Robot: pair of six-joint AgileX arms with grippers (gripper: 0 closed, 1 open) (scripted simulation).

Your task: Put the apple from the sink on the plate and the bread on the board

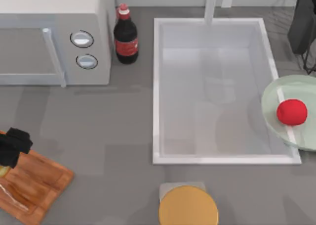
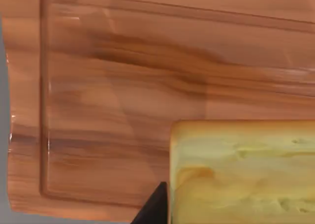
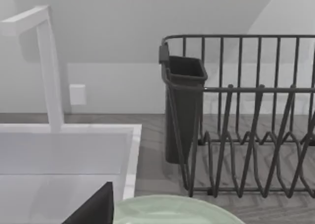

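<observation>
A: Apple (image 1: 291, 112) done?
B: Yes, on the plate (image 1: 276, 99) at the table's right edge.
A: Bread (image 2: 243, 172)?
B: Left gripper (image 1: 12, 147) over the board (image 1: 39, 183), bottom-left corner; its grasp I cannot tell, placing unfinished

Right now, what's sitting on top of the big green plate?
The red apple sits on the green plate, at the table's right, beside the sink. Nothing else shows on the plate, though the spot under the apple is covered, and its right edge runs out of the top view.
</observation>
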